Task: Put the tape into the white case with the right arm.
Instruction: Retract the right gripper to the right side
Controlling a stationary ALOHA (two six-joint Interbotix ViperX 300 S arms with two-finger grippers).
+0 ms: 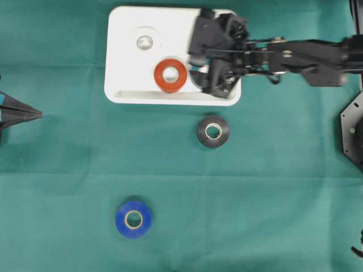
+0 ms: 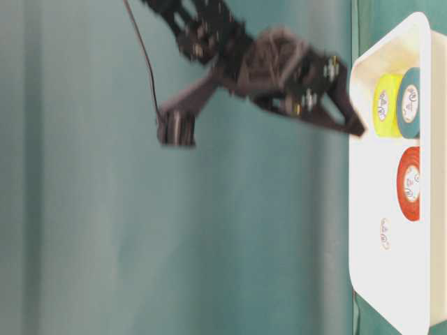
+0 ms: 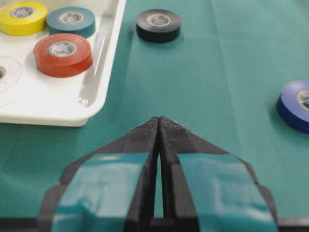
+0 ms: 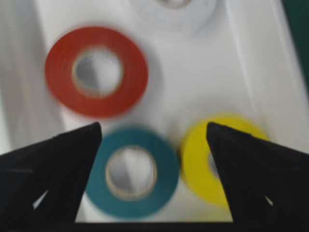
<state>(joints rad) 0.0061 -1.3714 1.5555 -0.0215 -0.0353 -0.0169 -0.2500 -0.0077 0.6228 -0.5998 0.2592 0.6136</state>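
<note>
A green cloth (image 1: 272, 215) covered the worktop. In the overhead view the white case (image 1: 127, 51) lay near the far edge, a red tape roll (image 1: 171, 75) by its near rim and a white roll (image 1: 145, 41) toward its far left corner. The right arm (image 1: 306, 54) reached in from the right, its gripper (image 1: 199, 56) over the case's right end. A black roll (image 1: 213, 131) lay on the cloth just outside the case's near rim, and a blue roll (image 1: 134, 219) well apart toward the near edge. The left gripper (image 1: 20, 113) sat at the left edge.

The table-level view, turned sideways, showed the right gripper clear above the case, fingers holding nothing.

From the left wrist, the left gripper's fingers were pressed together over bare cloth.

From the right wrist, the fingers (image 4: 53, 164) stood spread wide, with a teal roll (image 4: 131, 171) and a yellow roll (image 4: 217, 159) lying side by side in the case below.
</note>
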